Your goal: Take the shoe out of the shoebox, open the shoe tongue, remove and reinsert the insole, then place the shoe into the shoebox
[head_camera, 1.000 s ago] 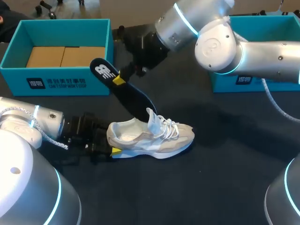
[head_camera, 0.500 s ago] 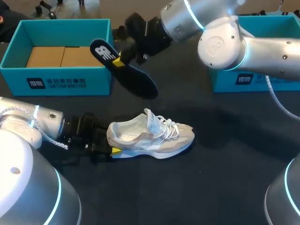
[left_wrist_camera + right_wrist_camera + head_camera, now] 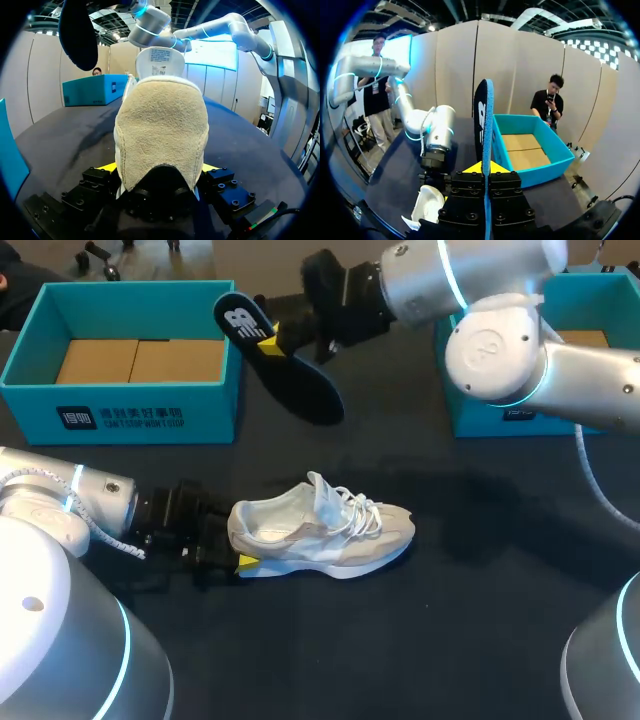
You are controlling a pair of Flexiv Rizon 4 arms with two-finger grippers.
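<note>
A white and beige sneaker [image 3: 320, 525] lies on its sole on the black table, toe to the right. My left gripper [image 3: 238, 558] is at its heel. In the left wrist view the heel [image 3: 162, 130] fills the space between the two fingers, both yellow tips pressed against its sides. My right gripper [image 3: 268, 343] is shut on a dark insole [image 3: 290, 375] with a white logo, holding it in the air above the table beside the left shoebox [image 3: 120, 415]. The right wrist view shows the insole [image 3: 484, 115] edge-on, rising from between the fingers [image 3: 485, 167], with the shoe [image 3: 427, 202] below.
The left teal shoebox holds brown cardboard. A second teal box [image 3: 470, 418] stands at the back right, partly behind my right arm. Dark table lies bare in front of the shoe and to its right.
My right gripper has lifted the insole out of the shoe, up and toward the back of the table. The shoe and my left gripper have not moved.
</note>
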